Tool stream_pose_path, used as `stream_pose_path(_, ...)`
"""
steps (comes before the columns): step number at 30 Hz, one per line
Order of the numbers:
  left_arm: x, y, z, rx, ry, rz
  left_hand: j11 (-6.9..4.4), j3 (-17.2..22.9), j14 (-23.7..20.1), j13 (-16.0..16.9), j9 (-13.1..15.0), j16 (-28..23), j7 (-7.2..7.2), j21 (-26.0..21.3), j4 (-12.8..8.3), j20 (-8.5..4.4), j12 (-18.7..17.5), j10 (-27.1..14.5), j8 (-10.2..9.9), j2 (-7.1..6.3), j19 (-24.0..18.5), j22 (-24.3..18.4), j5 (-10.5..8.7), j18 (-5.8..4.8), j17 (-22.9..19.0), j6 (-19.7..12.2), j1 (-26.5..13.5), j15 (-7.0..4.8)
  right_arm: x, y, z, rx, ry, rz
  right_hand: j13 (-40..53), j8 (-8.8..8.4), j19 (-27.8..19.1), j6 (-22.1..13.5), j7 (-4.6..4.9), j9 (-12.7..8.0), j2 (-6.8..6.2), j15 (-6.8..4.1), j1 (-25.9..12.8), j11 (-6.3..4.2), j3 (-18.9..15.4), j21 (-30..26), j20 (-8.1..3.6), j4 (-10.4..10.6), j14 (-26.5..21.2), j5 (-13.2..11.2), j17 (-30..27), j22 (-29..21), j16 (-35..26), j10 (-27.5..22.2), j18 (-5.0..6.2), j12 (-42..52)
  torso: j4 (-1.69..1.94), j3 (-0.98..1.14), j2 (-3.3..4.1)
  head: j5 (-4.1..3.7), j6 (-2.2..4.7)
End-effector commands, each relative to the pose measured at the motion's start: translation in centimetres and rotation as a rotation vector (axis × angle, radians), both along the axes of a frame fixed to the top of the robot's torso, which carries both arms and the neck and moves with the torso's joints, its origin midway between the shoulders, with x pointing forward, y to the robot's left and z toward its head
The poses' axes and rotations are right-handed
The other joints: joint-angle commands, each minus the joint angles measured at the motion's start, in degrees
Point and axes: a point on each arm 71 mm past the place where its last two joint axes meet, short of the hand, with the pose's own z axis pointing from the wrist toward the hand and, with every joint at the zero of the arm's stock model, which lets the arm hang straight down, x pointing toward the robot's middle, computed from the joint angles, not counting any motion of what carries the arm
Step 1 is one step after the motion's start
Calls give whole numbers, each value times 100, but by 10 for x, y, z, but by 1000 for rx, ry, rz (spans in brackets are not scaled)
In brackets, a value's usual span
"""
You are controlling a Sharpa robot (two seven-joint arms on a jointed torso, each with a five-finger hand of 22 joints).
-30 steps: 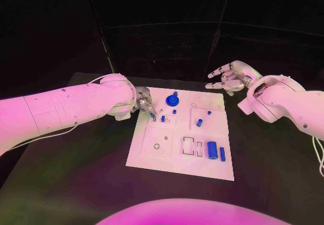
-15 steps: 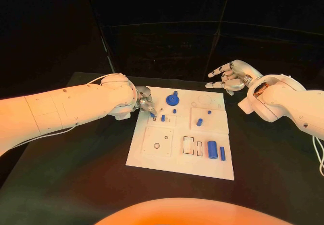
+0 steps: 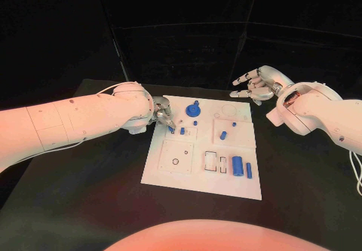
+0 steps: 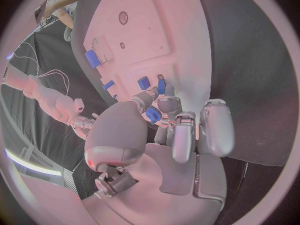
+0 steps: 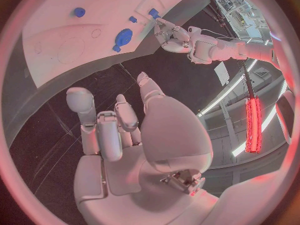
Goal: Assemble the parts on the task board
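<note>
Blue peg (image 4: 153, 115) is pinched in the left hand (image 3: 160, 116) at the fingertips, tilted, its long axis pointing down toward the white board (image 3: 181, 172). Hand is placed over the board's far-left area, just beside two small blue pegs (image 3: 182, 132) already standing there. Which hole is targeted cannot be told. Right hand (image 3: 257, 86) is held off the board's far right corner, fingers spread, nothing grasped. Left hand is judged nearer for insertion.
</note>
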Motion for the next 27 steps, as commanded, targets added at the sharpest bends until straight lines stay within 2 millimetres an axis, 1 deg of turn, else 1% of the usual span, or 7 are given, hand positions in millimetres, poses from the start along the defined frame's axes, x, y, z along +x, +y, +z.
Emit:
stream_pose_path(1, -2, -1, -2, 14, 9, -13, -14, 533, 613, 16, 18, 18, -45, 29, -504, -42, 37, 51, 26, 54, 125, 15, 20, 24, 1509, 6, -7, -43, 0, 1, 2, 1, -8, 12, 7, 29, -27, 29, -5, -6, 43, -40, 33, 9, -12, -18, 1, 8, 388, 34, 515, 6, -25, 23, 44, 25, 2, 2, 0, 6, -6)
stream_pose_path(10, -3, -3, -3, 13, 9, -16, -16, 538, 613, 27, 23, 18, -49, 26, -502, -43, 45, 58, 35, 50, 125, 12, 20, 25, 1509, 8, -11, -45, 0, 2, 1, 1, -7, 14, 7, 29, -27, 29, -5, -6, 43, -40, 33, 9, -12, -18, 1, 8, 388, 34, 515, 6, -25, 23, 44, 25, 2, -1, -3, 0, -5)
stream_pose_path(15, -4, -3, -6, 19, 16, -19, -18, 541, 613, 27, 27, 18, -50, 30, -502, -44, 46, 59, 40, 47, 126, 17, 20, 24, 1509, 9, -13, -46, 0, 2, 1, 1, -6, 15, 9, 34, -26, 30, -7, -6, 50, -42, 48, 7, -14, -23, -1, 9, 388, 34, 512, -1, -28, 29, 44, 29, -2, 3, -5, 2, -4)
stream_pose_path(27, -7, -1, -8, 35, 38, -31, -21, 547, 613, 6, 33, 18, -53, 27, -502, -45, 32, 54, 48, 42, 125, 14, 21, 25, 1509, 9, -16, -47, 0, 2, 1, 0, -5, 15, 10, 35, -26, 30, -7, -6, 52, -43, 52, 6, -15, -25, -2, 9, 388, 35, 511, -3, -29, 31, 45, 30, 3, -3, -3, -5, -13)
